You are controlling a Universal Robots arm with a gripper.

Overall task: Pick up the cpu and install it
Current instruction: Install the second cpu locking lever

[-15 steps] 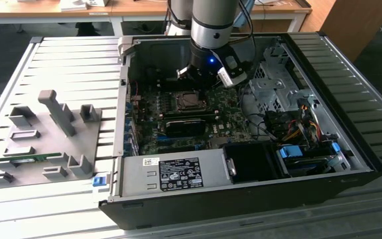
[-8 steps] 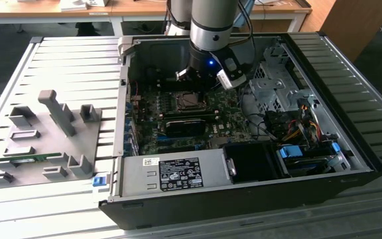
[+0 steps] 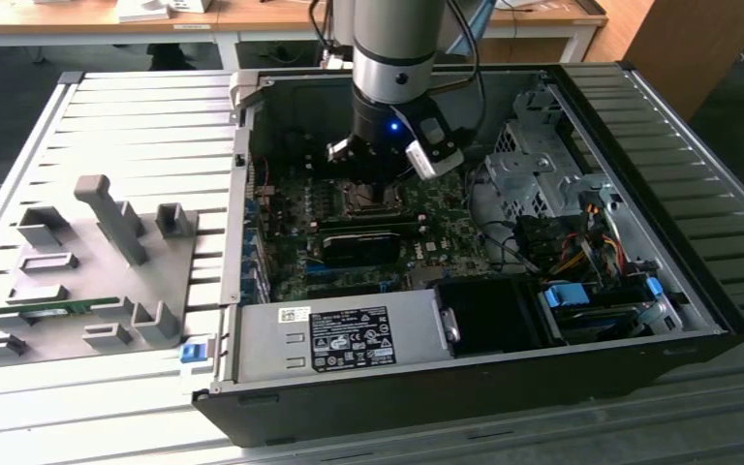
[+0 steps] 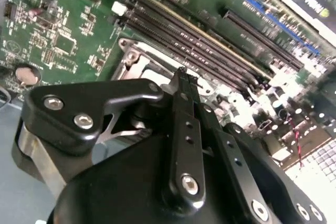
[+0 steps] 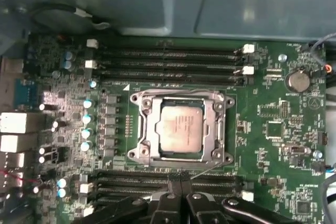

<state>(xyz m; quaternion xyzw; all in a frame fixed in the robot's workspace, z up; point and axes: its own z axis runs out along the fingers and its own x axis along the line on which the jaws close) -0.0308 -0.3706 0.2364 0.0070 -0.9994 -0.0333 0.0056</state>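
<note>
Tool (image 5: pixel 180 182) fingers together, holding nothing, cpu (image 5: pixel 180 126) seated in motherboard (image 5: pixel 273 108) socket

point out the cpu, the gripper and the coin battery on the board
cpu (image 5: pixel 180 128): first wrist view, centre of its silver top, seated in the socket.
gripper (image 5: pixel 181 179): first wrist view, midway between its black fingertips.
coin battery (image 5: pixel 297 81): first wrist view, middle of its round face.
</note>
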